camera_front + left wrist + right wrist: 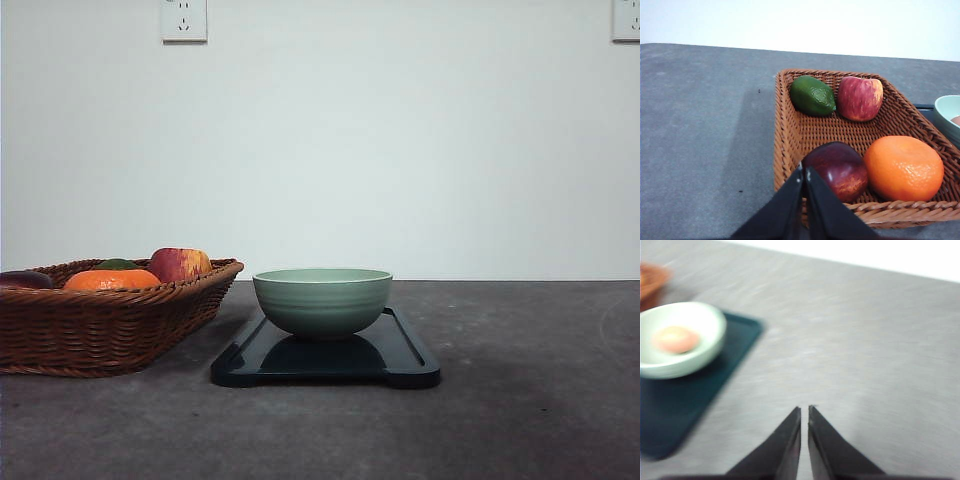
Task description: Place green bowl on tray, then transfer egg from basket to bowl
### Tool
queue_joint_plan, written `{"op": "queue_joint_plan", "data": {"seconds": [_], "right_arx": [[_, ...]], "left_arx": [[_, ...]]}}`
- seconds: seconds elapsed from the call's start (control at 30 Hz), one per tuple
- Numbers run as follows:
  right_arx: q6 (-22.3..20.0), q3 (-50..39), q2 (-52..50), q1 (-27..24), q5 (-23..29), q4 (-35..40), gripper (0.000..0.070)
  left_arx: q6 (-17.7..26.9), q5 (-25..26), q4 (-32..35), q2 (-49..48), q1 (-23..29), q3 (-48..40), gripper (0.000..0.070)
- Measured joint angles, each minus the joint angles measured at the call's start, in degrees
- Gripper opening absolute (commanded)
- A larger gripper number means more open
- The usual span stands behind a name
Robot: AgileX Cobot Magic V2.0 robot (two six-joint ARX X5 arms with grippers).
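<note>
Looking across the table, you find the green bowl [322, 300] sitting square in the middle of the tray [405, 362], its base flat on the glossy surface, which is where the first half of the task wants it. The right wrist camera, though blurred, shows the egg [676, 339] lying at the bottom of that bowl, a pale reddish-brown oval resting against the inner curve so it cannot roll off. Judged from that, both steps look complete.

Your right gripper [804, 411] hangs over bare table beside the tray, well apart from the bowl; its two fingers are pressed together with only a hairline between them and nothing is caught there. Your left gripper [804, 172] is likewise pinched closed and empty, poised above the near rim of the basket [785, 150].

The basket stands just left of the tray, close enough that a short carry was all the egg needed. Inside it you see a lime [812, 95] and an apple [860, 98] against the far wall, an orange [903, 168] near the front rim, and a dark purple-red fruit [837, 169] touching the orange, right under the left fingertips. They lie loosely, with open basket floor between the back pair and the front pair.

If you move next, I judge the only risk to be the left fingers brushing that dark fruit or catching the braided rim, so lift clear before swinging away.
</note>
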Motion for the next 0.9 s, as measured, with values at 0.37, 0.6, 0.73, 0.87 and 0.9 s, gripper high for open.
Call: {"op": "queue_joint_plan", "data": {"seconds": [0.37,0.6,0.73,0.87,0.9], "right_arx": [[-1.0,-19.6,-25.6,-9.2,0.2,7.4,0.0018],[-1.1,-19.9,-29.1,-11.4,0.1,4.0,0.0018],[-1.1,-19.9,-29.1,-11.4,0.0,4.0,0.0018],[-1.1,-19.9,-29.1,-11.4,0.1,4.0,0.0018],[-1.1,-19.9,-29.1,-11.4,0.1,4.0,0.0018]], "left_arx": [[0.0,0.0,0.0,0.0,0.0,0.0,0.0],[0.0,0.0,0.0,0.0,0.0,0.0,0.0],[0.0,0.0,0.0,0.0,0.0,0.0,0.0],[0.0,0.0,0.0,0.0,0.0,0.0,0.0],[0.0,0.0,0.0,0.0,0.0,0.0,0.0]]}}
